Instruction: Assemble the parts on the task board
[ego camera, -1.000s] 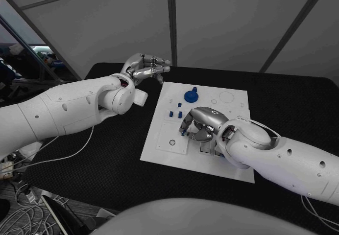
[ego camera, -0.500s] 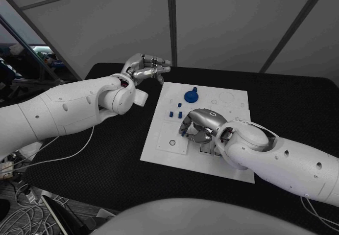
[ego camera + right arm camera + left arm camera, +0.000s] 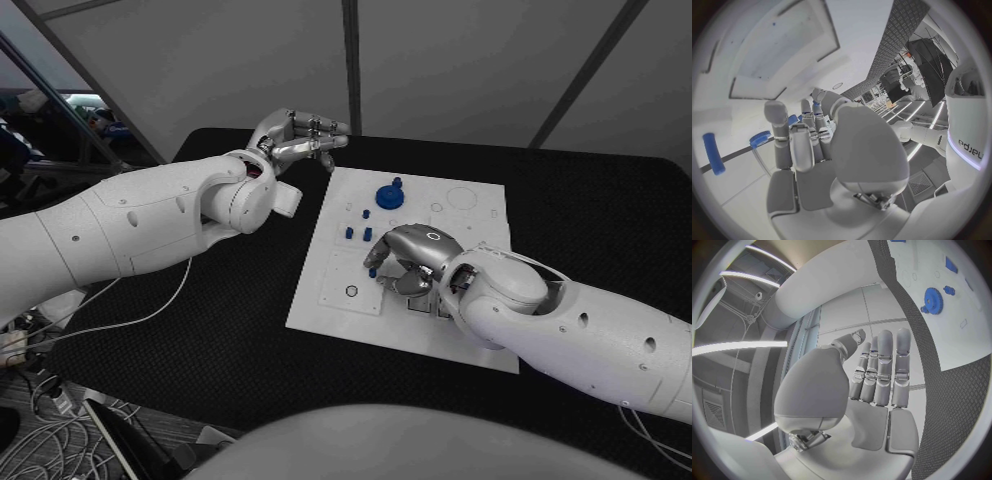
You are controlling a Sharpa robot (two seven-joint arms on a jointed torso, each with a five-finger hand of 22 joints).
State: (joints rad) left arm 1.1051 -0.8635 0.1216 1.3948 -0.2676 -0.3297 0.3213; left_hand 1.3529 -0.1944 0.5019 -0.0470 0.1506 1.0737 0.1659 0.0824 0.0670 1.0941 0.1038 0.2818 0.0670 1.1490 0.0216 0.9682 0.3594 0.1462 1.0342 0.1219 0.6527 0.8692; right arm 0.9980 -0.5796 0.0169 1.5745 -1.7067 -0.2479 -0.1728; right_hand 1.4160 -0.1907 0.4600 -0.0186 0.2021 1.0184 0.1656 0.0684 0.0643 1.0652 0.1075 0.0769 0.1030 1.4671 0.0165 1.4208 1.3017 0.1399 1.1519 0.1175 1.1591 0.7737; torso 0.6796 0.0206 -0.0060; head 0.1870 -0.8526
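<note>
The white task board lies in the middle of the black table. On its far part sits a blue gear, with three small blue pegs standing nearer. My right hand is curled down over the board's middle, and its fingertips have opened around a small blue part on the plate. A loose blue peg lies beside it on the board. My left hand hovers beyond the board's far left corner, fingers stretched out side by side, holding nothing.
A round hole marks the board's near left part, and several recesses sit at its near right. Black table surrounds the board. My right forearm crosses the board's right edge.
My right hand has drifted slightly toward the board's near left, still curled with the blue part at its fingertips. The left arm has not moved.
</note>
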